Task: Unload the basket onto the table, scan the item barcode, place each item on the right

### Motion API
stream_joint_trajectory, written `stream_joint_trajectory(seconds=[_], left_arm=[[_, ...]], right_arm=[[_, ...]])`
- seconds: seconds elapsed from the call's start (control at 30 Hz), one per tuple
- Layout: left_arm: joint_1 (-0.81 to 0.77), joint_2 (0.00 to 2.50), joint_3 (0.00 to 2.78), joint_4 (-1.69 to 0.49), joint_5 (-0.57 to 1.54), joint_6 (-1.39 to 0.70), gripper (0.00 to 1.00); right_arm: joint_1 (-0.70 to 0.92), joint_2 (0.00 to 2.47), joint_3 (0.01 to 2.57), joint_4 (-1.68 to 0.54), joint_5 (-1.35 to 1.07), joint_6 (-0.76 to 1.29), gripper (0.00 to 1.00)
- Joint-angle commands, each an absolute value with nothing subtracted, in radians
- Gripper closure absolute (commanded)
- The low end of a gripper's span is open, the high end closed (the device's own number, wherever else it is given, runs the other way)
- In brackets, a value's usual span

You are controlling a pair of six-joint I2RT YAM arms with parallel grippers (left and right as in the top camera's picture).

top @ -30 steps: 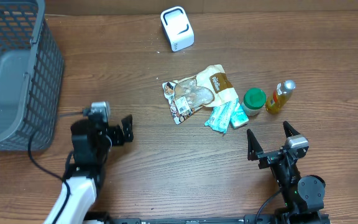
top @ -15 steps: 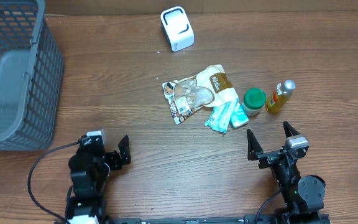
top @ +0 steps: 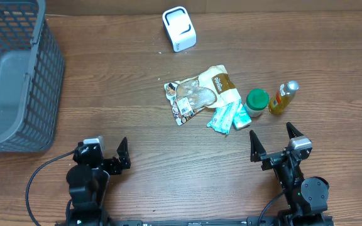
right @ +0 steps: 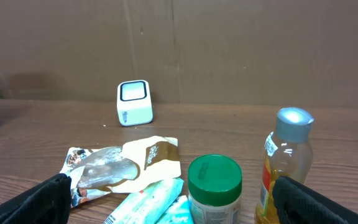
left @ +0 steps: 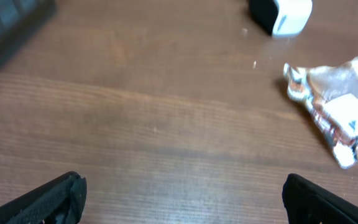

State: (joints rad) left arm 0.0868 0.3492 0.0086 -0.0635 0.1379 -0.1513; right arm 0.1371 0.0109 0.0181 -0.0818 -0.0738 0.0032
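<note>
Seen from above, a wooden bench (top: pixel 137 69) holds a small white barcode scanner (top: pixel 179 28) at twelve o'clock. A grey mesh basket (top: pixel 50 69) stands at ten o'clock.

The goods to be scanned sit in a tight cluster just past centre, toward three o'clock. A brown and cream snack pouch (top: pixel 186 100) with a clear window and a printed label lies flat. Teal packets (top: pixel 226 117) touch the pouch. A green-lidded jar (top: pixel 256 102) stands upright beside them, and a yellow bottle (top: pixel 282 97) stands just beside the jar.

The left hand (top: pixel 104 156) is still moving at seven o'clock and the right hand (top: pixel 273 139) waits at five o'clock. Each is spread fully wide, holds nothing, and is clear of the goods.

The crowding looks like the main hazard. A hand this wide, reaching in from five o'clock, could close on two things at once. It could also nudge the tall, narrow bottle and tip it against the jar. The flat pouch gives little edge to pinch and may slide on the wood or drag a neighbour along. Even with a clean lift, the printed code could end up facing away from the scanner, so the scan would fail. The scanner itself looks light, and an item brought in too close could knock it.
</note>
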Motion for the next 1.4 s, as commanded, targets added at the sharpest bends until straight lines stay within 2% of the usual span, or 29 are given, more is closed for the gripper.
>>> stream_joint_trajectory(seconds=[0.0,0.53,1.37], left_arm=[[0.091,0.262,0.005,-0.068,0.124,-0.11,0.0],[0.078,0.009,0.005,-0.072,0.104,-0.021,0.0],[0.057,0.004,0.005,-0.073,0.078,-0.022,0.0]], right_arm=[[0.133,0.004,0.008,-0.078,-0.072,-0.001,0.0],[0.133,0.004,0.008,-0.078,-0.072,-0.001,0.0],[0.133,0.004,0.008,-0.078,-0.073,-0.001,0.0]])
